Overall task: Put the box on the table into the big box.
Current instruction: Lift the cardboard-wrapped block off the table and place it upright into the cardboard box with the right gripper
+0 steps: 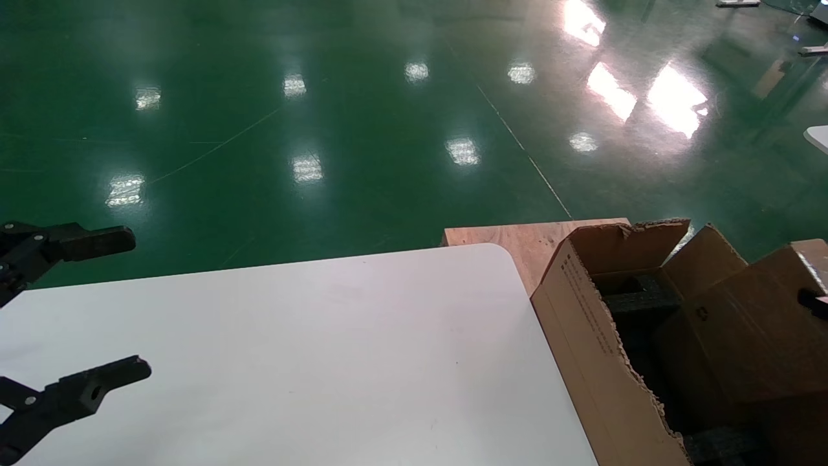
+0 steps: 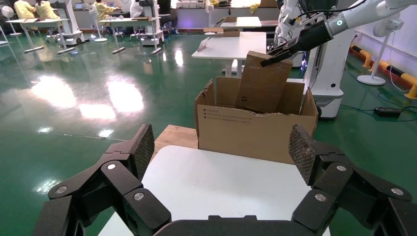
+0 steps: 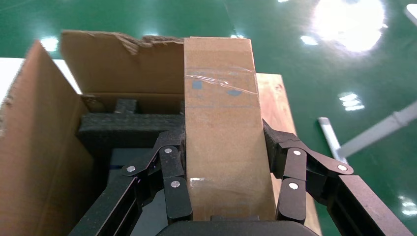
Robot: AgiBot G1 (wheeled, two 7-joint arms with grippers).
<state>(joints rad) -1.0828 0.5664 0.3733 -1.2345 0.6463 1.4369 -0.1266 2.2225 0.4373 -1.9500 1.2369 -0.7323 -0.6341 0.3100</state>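
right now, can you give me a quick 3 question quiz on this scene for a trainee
1. True or false: the right gripper is shut on the small box.
2. Where is the small box? A) flat on the white table B) held over the open big box C) on the green floor
3. Fill in: the left gripper hovers over the table with its fingers ____.

Key: 1 true; 2 B; 3 open
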